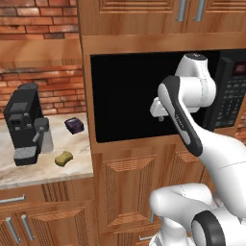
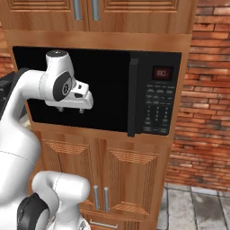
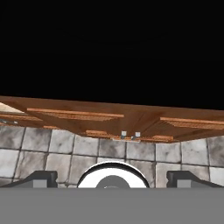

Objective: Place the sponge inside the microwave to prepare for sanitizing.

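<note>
Mustard-yellow, the sponge (image 1: 63, 158) lies on the pale stone counter (image 1: 72, 163), well to the left of the microwave (image 2: 134, 90) and below its level. Just left of the sponge stands the black coffee machine (image 1: 25, 122); a small dark purple box (image 1: 74, 125) sits behind it, nearer the microwave. The microwave's dark glass door is shut. Before that door hangs the gripper (image 2: 71, 109), empty, its fingertips (image 3: 41, 178) spread wide apart, pointing down toward the wooden cabinets (image 2: 112, 175) beneath.
</note>
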Robot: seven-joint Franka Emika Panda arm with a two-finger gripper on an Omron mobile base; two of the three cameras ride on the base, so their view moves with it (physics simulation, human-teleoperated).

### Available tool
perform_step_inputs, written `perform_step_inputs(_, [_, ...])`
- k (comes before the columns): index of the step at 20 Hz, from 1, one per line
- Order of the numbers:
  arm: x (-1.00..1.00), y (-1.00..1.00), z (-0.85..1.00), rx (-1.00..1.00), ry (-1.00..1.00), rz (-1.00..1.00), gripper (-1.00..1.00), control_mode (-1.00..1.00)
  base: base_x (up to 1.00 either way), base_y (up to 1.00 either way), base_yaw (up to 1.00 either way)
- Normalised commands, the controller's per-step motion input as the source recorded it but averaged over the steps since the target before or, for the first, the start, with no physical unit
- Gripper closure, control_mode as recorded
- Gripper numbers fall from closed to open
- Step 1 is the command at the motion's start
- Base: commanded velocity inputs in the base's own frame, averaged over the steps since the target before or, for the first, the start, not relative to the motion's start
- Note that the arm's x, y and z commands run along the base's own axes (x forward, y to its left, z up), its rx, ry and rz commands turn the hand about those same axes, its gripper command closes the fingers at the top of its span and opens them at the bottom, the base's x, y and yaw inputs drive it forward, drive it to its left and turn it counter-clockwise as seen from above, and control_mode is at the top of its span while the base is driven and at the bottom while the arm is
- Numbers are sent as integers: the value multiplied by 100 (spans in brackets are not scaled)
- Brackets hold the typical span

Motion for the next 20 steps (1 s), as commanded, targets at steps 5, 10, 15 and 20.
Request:
perform_step_inputs(5, [0, 0, 0, 0, 0, 0, -100, 100, -7, 0, -1])
perform_step_inputs(10, [0, 0, 0, 0, 0, 0, -100, 100, -41, 0, -5])
perform_step_inputs(15, [0, 0, 0, 0, 0, 0, -100, 100, -41, 0, -6])
perform_step_inputs(20, [0, 0, 0, 0, 0, 0, -100, 100, -24, 0, -3])
